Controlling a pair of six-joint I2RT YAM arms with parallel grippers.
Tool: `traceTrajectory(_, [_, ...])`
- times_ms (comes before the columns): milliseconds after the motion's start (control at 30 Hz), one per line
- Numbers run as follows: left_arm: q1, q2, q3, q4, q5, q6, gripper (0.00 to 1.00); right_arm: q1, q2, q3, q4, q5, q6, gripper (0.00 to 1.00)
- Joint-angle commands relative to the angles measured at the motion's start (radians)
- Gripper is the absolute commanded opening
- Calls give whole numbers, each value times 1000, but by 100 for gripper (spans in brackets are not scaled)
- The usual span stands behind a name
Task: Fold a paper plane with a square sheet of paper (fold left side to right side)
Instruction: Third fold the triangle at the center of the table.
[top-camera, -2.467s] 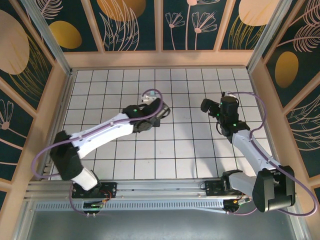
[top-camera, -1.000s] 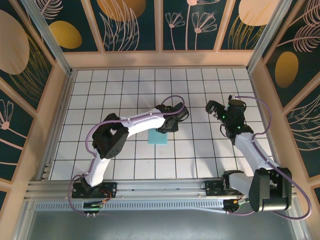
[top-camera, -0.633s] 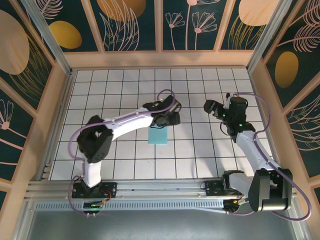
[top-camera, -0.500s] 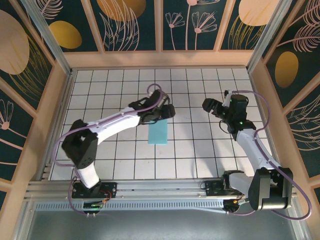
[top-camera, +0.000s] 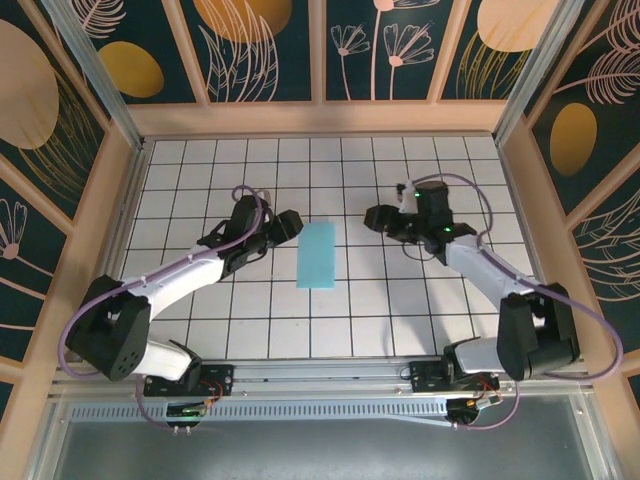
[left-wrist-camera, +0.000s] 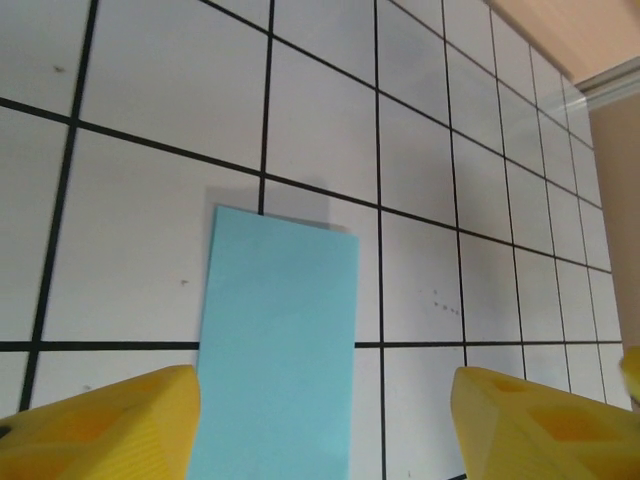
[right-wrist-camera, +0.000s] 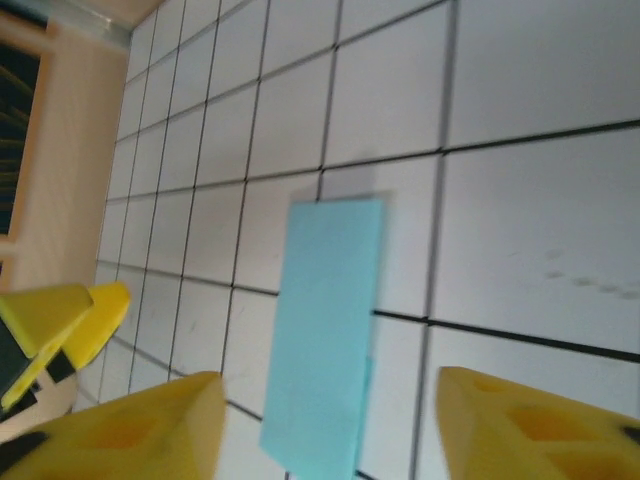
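The thin light-blue paper rectangle (top-camera: 318, 254) looks matt and smooth. The white gridded surface (top-camera: 200, 180) under it has a dull, faintly speckled finish. The yellow plastic fingers (left-wrist-camera: 100, 425) on the 2 arms look smooth and slightly glossy. The white arm shells (top-camera: 180, 275) are shiny hard plastic; the ribbed grey rail (top-camera: 320, 385) looks like bare metal.

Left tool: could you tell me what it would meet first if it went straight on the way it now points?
The left tool would probably meet the folded blue paper lying ahead.
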Motion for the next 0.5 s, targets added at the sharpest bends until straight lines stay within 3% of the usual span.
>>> traceTrajectory(0, [39,-68,-65,104,7,6,71,76,90,49,53,-28,66,47])
traceTrajectory(300, [134,-160,-229,200,76,-29,81,191,306,120,98,7,128,7])
traceTrajectory(467, [141,-162,-249,207,89,-26,81,202,375,141,96,14,137,0])
